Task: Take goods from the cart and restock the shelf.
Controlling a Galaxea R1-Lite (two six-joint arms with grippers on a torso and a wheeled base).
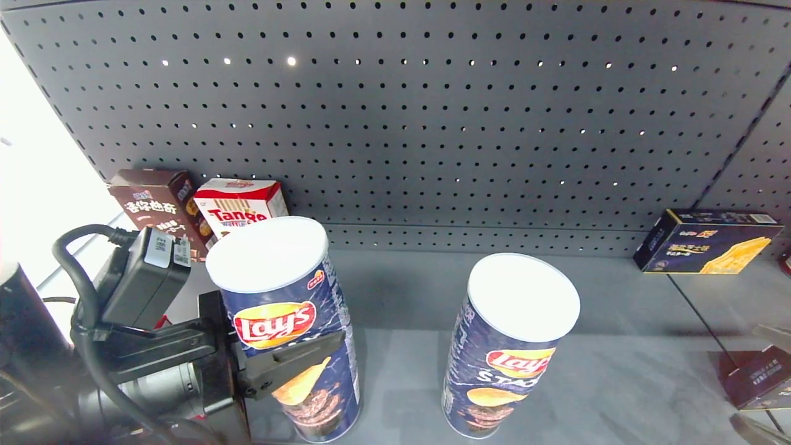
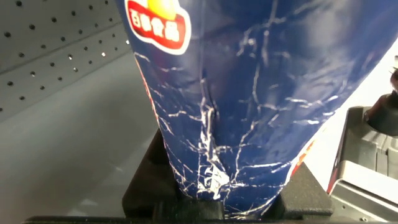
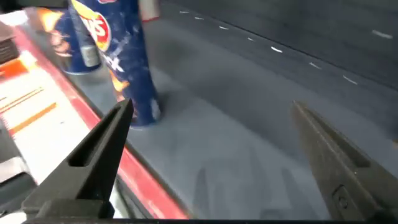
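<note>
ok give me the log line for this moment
left gripper: shut on held can, upright | second can: standing on shelf | right gripper: open, empty

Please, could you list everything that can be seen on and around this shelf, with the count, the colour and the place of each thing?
held chip can: 1, dark blue, white lid, shelf's left front
free chip can: 1, dark blue, white lid, upright at shelf centre, untouched
brown box: 1, brown, back left
red and white box: 1, back left, beside the brown box
dark blue box: 1, dark blue with yellow, back right
dark red box: 1, right edge, near the front
shelf: 1, grey
pegboard panel: 1, grey, behind the shelf
left gripper: 1, black, jaws shut on the held chip can
right gripper: 1, black, jaws open over the shelf's front
</note>
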